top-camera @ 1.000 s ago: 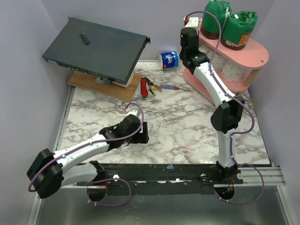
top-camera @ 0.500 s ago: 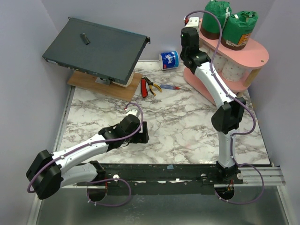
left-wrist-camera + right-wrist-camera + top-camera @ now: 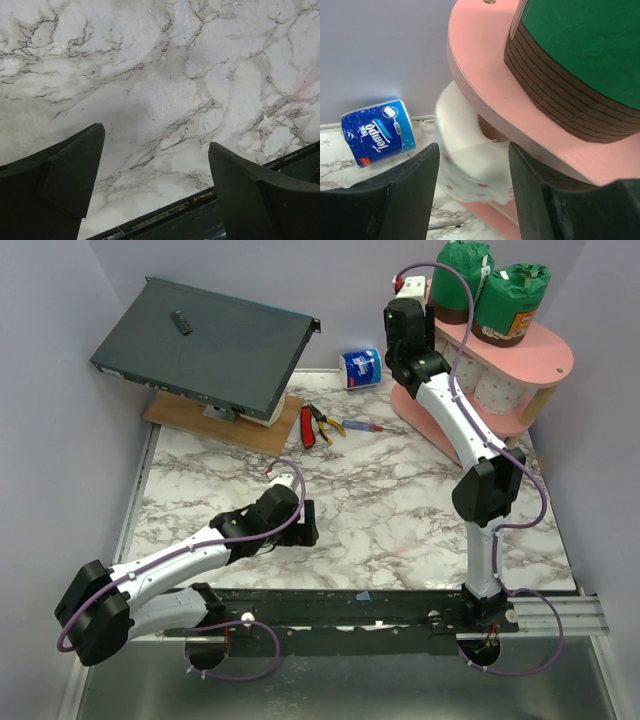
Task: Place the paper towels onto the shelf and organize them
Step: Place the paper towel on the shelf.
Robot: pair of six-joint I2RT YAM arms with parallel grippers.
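Two green-wrapped paper towel rolls with brown bands (image 3: 487,295) stand on the top board of your pink three-tier oval shelf (image 3: 545,352) at 1 o'clock on the marble table (image 3: 400,500). Your right gripper (image 3: 472,172) has its fingers spread wide around a white dotted roll (image 3: 467,150) on the middle tier. A blue-and-white wrapped roll (image 3: 361,367) lies at 12 o'clock. Your left gripper (image 3: 155,170) hovers wide apart, holding nothing, at 7 o'clock

Overhead view: high behind both arm bases, facing down onto counter (image 3: 400,500). Wrist views: close range; right shares shelf (image 3: 485,85) and blue roll (image 3: 377,131) with overhead
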